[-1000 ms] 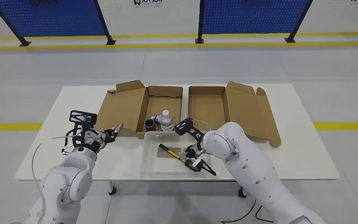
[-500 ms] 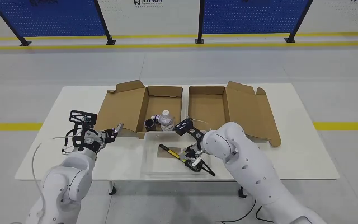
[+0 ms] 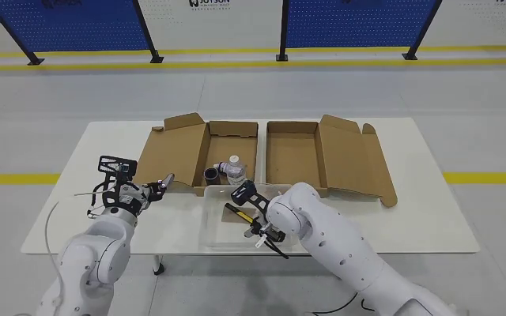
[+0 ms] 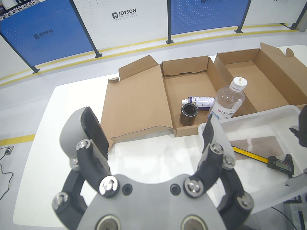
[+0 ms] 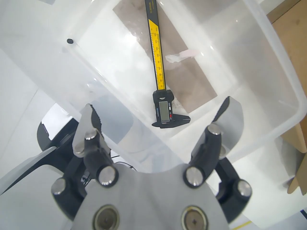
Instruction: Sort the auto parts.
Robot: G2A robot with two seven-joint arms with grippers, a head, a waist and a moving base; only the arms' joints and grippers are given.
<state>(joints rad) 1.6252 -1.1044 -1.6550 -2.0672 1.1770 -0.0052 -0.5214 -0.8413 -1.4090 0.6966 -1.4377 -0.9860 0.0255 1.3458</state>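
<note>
Right gripper (image 5: pixel 158 104), jaws spread wide and empty, hovers above a digital caliper (image 5: pixel 157 56) lying in the clear plastic bin (image 5: pixel 272 48); left gripper (image 4: pixel 148 114), likewise spread, holds nothing.

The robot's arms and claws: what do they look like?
The left arm and right arm are smooth, rounded white shells. The left gripper and right gripper each have a pale grey palm plate, black linkages with silver bolts, and two grey fingers lined with black ribbed pads.

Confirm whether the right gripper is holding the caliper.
No, the caliper lies flat in the clear bin, and the right gripper is open, its fingers not touching it.
</note>
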